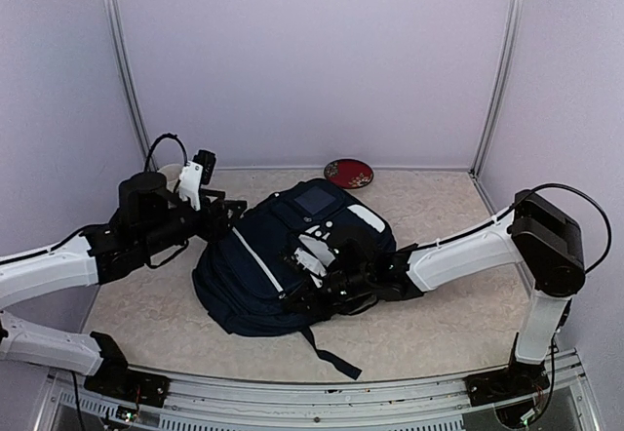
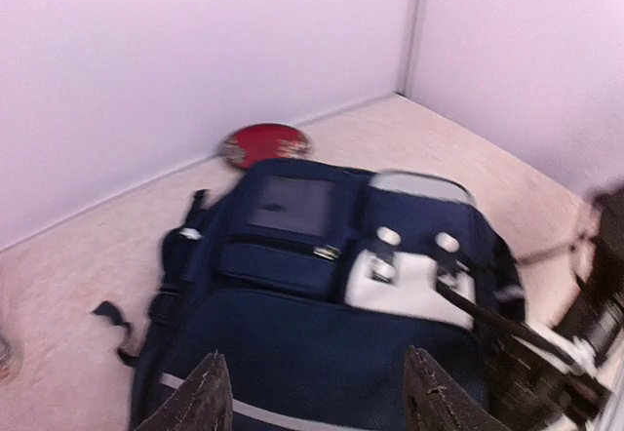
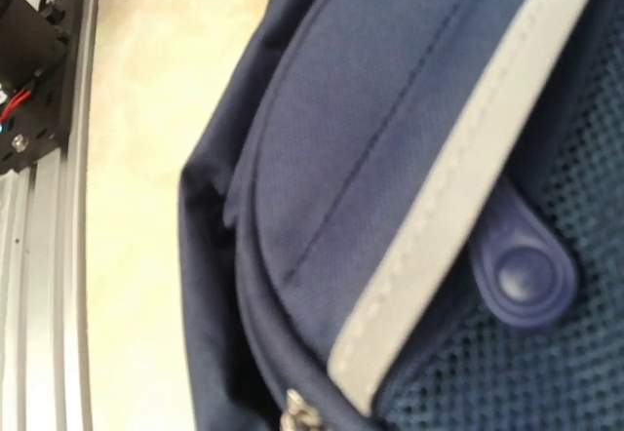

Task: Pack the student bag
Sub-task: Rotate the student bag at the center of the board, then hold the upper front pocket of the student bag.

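The student bag (image 1: 255, 280) is a navy backpack lying flat in the middle of the table, its white patch (image 1: 314, 251) facing up. My left gripper (image 1: 226, 213) hovers at the bag's left edge. In the left wrist view that gripper (image 2: 317, 402) stands open over the bag (image 2: 292, 343), with nothing between its fingertips (image 2: 200, 397). My right gripper (image 1: 320, 280) rests on the bag's right front part. Its fingers do not show in the right wrist view, which is filled by bag fabric (image 3: 390, 109), a grey stripe and a metal zipper pull (image 3: 295, 413).
A red plate (image 1: 348, 172) lies against the back wall behind the bag, and shows in the left wrist view as the red plate (image 2: 265, 144). A dark strap (image 1: 331, 358) trails from the bag toward the near edge. The metal rail (image 3: 39, 255) borders the table.
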Action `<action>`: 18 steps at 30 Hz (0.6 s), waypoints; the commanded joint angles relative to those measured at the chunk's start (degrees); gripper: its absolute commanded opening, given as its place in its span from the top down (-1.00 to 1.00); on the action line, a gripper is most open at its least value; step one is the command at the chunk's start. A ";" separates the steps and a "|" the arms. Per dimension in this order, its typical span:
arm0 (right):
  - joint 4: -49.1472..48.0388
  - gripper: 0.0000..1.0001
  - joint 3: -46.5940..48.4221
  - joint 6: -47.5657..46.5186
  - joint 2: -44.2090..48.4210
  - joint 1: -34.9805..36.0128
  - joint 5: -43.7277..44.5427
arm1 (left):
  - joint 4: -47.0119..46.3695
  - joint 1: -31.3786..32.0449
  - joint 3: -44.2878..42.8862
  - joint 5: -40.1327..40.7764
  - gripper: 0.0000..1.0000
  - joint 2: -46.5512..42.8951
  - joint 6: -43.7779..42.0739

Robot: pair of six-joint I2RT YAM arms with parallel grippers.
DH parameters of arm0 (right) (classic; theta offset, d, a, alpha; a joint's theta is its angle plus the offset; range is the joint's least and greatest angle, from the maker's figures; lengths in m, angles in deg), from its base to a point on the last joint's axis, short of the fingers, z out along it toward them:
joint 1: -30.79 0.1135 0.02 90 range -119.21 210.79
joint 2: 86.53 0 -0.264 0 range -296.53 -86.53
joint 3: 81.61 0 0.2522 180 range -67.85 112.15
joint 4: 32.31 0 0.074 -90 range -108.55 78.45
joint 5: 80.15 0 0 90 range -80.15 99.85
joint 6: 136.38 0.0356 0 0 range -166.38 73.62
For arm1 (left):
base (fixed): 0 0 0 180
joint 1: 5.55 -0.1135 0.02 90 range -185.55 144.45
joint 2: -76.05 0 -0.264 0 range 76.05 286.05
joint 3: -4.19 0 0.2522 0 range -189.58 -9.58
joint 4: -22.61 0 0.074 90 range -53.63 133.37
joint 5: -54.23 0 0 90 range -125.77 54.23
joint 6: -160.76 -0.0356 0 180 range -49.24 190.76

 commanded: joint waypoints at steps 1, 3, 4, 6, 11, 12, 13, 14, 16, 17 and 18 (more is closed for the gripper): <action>2.00 1.00 1.63 0.62 3.84 -2.67 -0.47 | 5.02 15.03 7.25 1.39 -0.15 -4.05 -13.88; 3.78 1.00 2.08 1.30 4.18 -3.13 -0.61 | 8.15 21.73 7.96 5.18 -0.22 -2.45 -19.62; 4.58 1.00 2.36 1.68 4.19 -3.16 -0.60 | 9.10 24.22 8.28 7.56 -0.28 -1.15 -21.91; 6.09 1.00 2.96 2.61 4.04 -3.25 -0.81 | 9.39 26.81 8.61 12.31 -0.32 1.94 -25.59; 7.28 1.00 3.42 4.56 4.14 -3.37 -2.17 | 0.83 27.08 11.70 15.28 -0.33 3.66 -33.68; 7.10 1.00 3.26 4.68 4.37 -3.32 -2.47 | -0.92 26.86 12.35 15.17 -0.33 3.45 -34.81; 6.69 1.00 2.96 4.93 4.68 -3.32 -2.73 | -2.19 26.56 12.75 15.37 -0.32 3.53 -36.06; 6.28 1.00 2.69 5.14 4.82 -3.34 -2.99 | -2.80 26.44 12.91 15.83 -0.31 3.84 -36.94; 6.09 1.00 2.61 5.23 5.12 -3.46 -2.98 | -1.94 26.32 12.78 14.83 -0.31 4.95 -38.01; 6.12 1.00 2.60 5.19 5.23 -3.47 -2.77 | -0.92 26.34 12.78 13.56 -0.31 5.56 -38.43; 6.13 1.00 2.60 5.24 5.37 -3.49 -2.55 | 0.00 26.42 12.79 12.22 -0.31 6.19 -38.72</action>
